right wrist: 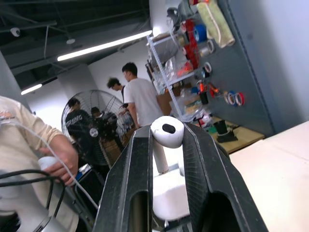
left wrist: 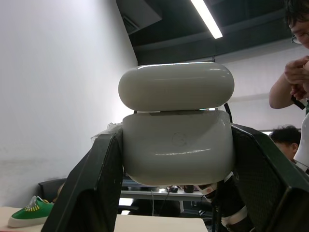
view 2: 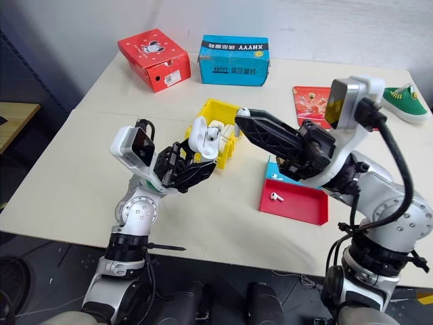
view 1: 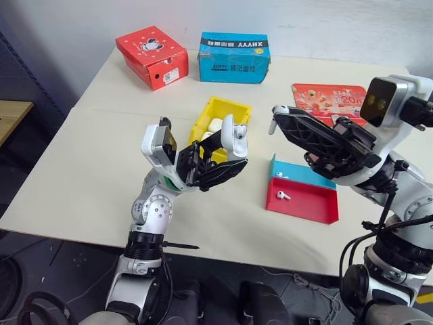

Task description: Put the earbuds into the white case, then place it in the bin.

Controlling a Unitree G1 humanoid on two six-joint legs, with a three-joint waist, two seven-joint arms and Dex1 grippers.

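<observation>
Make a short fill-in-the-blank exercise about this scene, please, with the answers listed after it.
1. The left gripper holds the white case with its lid ____.
2. The right gripper pinches one ____ between its fingers.
3. Two more earbuds lie in the red-and-blue ____.
4. The bin behind the raised case is coloured ____.

Missing words: open; earbud; tray; yellow

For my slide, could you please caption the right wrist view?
Right gripper pinches one white earbud between its black fingers, stem down.
</observation>
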